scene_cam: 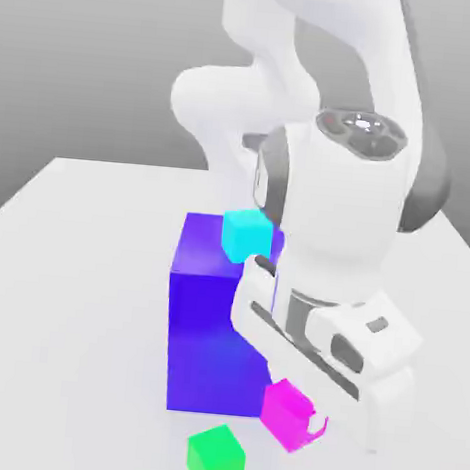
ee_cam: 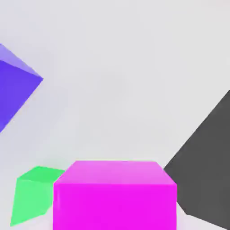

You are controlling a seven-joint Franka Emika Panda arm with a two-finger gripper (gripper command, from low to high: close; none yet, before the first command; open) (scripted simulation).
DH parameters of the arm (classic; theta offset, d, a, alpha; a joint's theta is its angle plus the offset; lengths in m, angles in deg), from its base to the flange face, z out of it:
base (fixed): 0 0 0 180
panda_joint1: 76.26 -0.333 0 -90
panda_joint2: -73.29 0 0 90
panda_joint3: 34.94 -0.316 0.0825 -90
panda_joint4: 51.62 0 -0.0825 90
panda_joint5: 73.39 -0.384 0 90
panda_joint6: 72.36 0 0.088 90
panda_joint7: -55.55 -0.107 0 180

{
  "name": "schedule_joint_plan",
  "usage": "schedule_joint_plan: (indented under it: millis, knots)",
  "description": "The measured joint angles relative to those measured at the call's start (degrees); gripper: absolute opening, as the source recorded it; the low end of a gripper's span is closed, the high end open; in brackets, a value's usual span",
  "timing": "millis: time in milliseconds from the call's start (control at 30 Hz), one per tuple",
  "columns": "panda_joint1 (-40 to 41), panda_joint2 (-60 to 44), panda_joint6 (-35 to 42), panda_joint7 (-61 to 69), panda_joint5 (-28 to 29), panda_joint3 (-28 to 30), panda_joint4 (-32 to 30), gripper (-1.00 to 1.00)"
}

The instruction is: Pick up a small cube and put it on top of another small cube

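White tabletop (scene_cam: 63, 294) carries a big blue-purple block (scene_cam: 205, 337) at frame centre and a small green cube (scene_cam: 216, 456) at lower centre, just beside it.

The big block (scene_cam: 216, 328) stands on the worktop (scene_cam: 63, 294) near its middle, with one small cube (scene_cam: 246, 234) resting on its top near the middle, a little toward the exterior view's right. Before the block, a second small cube (scene_cam: 217, 456) sits on the worktop. A third small cube (scene_cam: 286, 412) hangs in the claw (scene_cam: 308, 426) — just beside the block's near corner on the exterior view's right, above and beside the second cube (ee_cam: 33, 195); in the hand view this third cube (ee_cam: 114, 195) overlaps it.
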Motion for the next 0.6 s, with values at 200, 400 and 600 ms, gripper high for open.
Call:
schedule_joint_plan:
  millis: [200, 400, 600]
  knots:
    - [3.7, 2.4, -3.6, 14.6, -1.3, 1.0, -5.4, -1.00]
    - [4.8, -1.4, -11.0, 20.7, -3.2, 0.0, -8.8, -1.00]
    - [5.6, -6.5, -15.6, 22.3, -5.4, -1.2, -8.7, 1.00]
